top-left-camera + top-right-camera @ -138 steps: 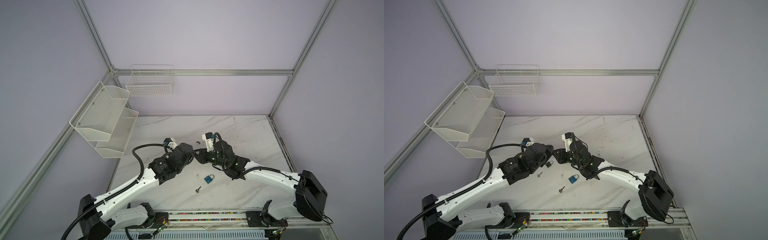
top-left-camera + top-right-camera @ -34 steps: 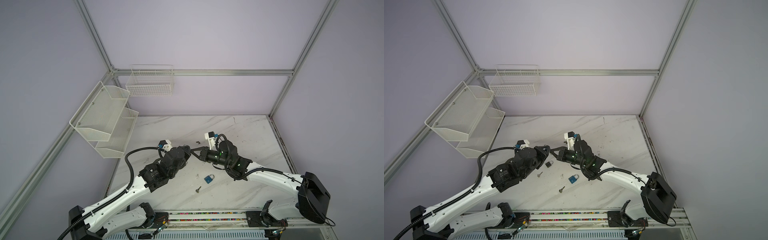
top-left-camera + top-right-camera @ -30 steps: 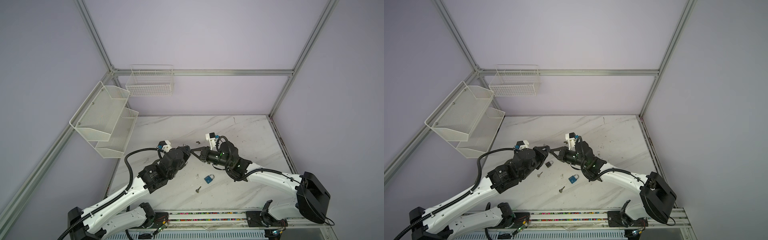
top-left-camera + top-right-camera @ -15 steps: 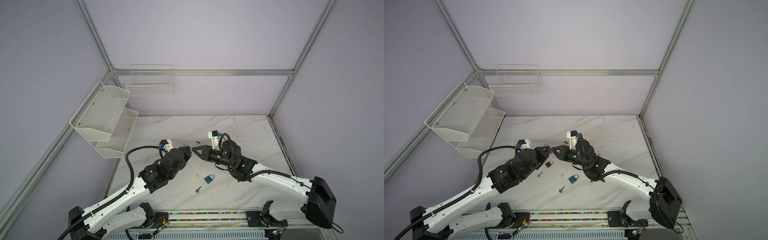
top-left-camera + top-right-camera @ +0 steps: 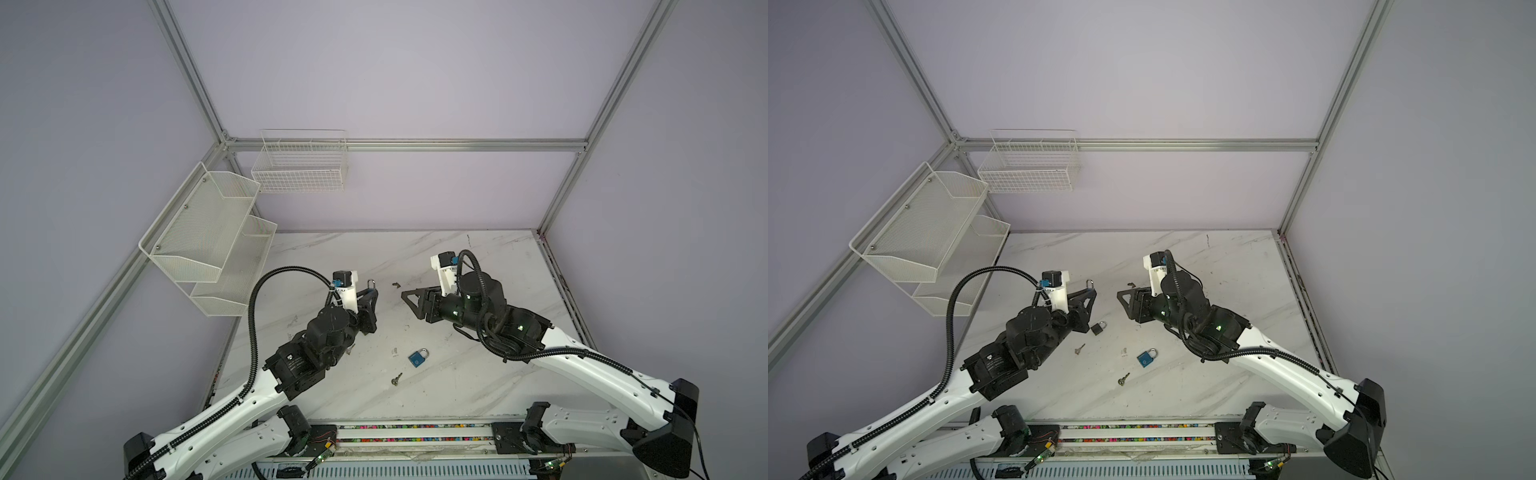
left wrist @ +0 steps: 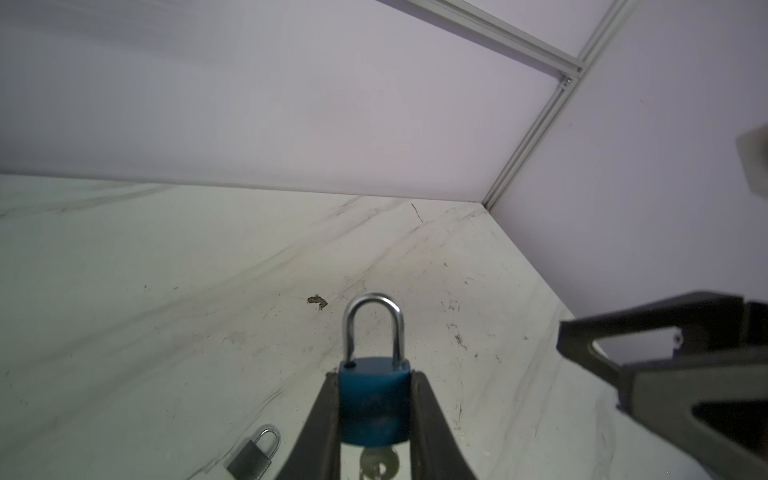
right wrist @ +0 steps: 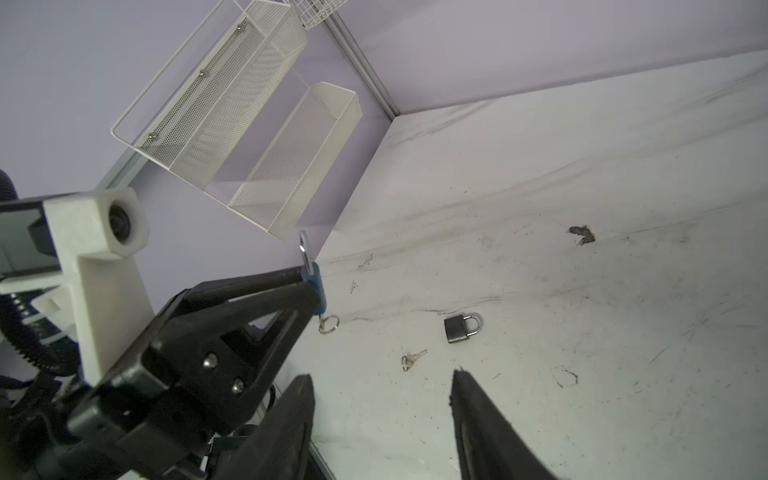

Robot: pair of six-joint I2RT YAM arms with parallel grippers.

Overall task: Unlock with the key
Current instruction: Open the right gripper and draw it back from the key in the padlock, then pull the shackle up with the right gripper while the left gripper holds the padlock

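Note:
My left gripper (image 6: 374, 376) is shut on the body of a small blue padlock (image 6: 374, 399), held above the marble table (image 5: 478, 257). Its steel shackle (image 6: 372, 328) points up. A silver key (image 6: 380, 459) with a ring (image 7: 329, 323) sticks out of the lock's underside. In both top views the left gripper (image 5: 372, 293) (image 5: 1091, 294) sits left of centre. My right gripper (image 7: 381, 375) (image 5: 409, 303) is open and empty, a short gap to the right of the held padlock (image 7: 314, 282).
On the table lie a second blue padlock (image 5: 417, 357), a loose key (image 5: 396, 379), a dark grey padlock (image 5: 1098, 327) and another silver key (image 5: 1079, 349). White mesh shelves (image 5: 208, 232) and a wire basket (image 5: 299, 166) hang on the back-left walls.
My right gripper has opened, let go of the key and drawn back to the right. The left gripper still holds the padlock in about the same place.

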